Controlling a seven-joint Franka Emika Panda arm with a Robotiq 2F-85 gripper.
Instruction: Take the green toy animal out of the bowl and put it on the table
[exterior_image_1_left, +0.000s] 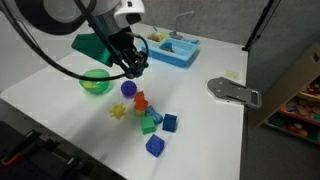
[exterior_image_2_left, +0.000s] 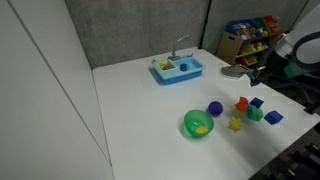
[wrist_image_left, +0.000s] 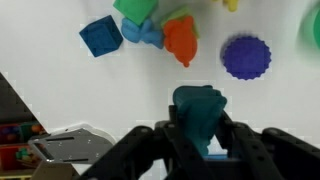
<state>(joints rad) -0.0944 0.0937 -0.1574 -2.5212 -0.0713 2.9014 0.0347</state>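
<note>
On the white table (exterior_image_1_left: 200, 130) sits one bowl (exterior_image_1_left: 96, 82); nearby, the fingers (wrist_image_left: 235, 142) pinch one green toy animal (wrist_image_left: 198, 108).

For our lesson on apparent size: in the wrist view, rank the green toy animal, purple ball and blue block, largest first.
1. the green toy animal, held in the claw close to the camera, which inflates it.
2. purple ball and blue block: look alike, not ranked.
</note>
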